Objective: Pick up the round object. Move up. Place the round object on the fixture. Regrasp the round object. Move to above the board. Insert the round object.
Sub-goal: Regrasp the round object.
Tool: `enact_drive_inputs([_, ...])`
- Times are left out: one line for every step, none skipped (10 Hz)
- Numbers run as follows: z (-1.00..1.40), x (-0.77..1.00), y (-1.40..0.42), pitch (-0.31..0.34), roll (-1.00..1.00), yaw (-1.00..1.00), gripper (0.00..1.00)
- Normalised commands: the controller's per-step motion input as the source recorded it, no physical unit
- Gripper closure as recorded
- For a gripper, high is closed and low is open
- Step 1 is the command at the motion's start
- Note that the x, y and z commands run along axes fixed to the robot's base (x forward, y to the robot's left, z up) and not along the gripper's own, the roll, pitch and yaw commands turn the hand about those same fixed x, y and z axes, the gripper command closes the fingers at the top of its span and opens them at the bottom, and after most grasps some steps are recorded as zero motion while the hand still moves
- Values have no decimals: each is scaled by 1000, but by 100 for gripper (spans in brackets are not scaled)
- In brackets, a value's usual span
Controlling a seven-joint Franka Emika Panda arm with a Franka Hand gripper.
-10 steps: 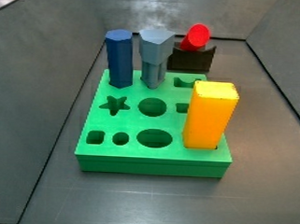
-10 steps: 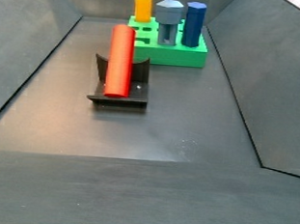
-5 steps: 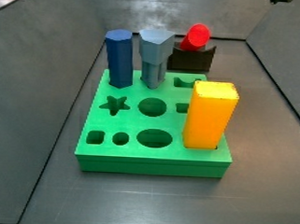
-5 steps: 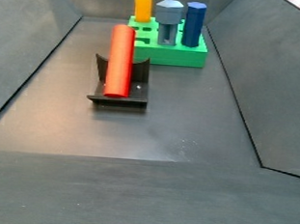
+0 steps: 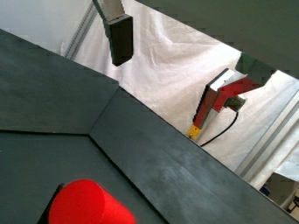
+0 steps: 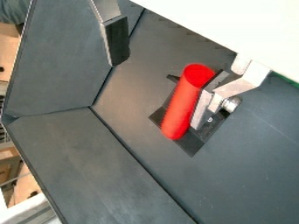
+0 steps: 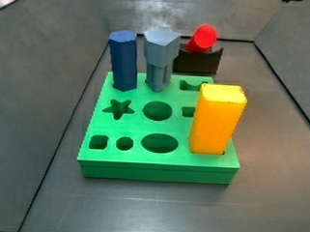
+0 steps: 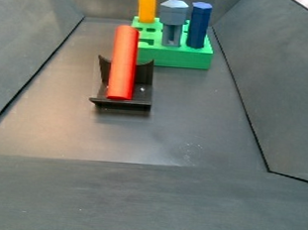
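Red round object [image 8: 122, 61] on the fixture [image 8: 122, 98], board [image 7: 158, 128] beyond; gripper [image 6: 172, 57] spread wide, empty, above.

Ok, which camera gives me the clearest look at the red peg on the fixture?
A side view: the red peg lies full length on the fixture. The other side view shows only its end. One wrist view shows it slanted, with the end effector open above.
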Motion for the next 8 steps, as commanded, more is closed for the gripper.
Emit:
enact_drive_inputs([-22,212,-55,23,175,116,0])
enact_drive_inputs([-27,207,-52,31,168,104,0])
enact_drive_inputs([-29,204,-53,34,165,101,0])
enact_drive_inputs([-31,199,-53,41,158,98,0])
enact_drive_inputs([-31,197,-51,44,155,98,0])
enact_drive_inputs([-32,194,-51,48,152,98,0])
enact_drive_inputs([-32,193,-51,49,151,99,0])
enact_drive_inputs([-33,191,-50,52,148,100,0])
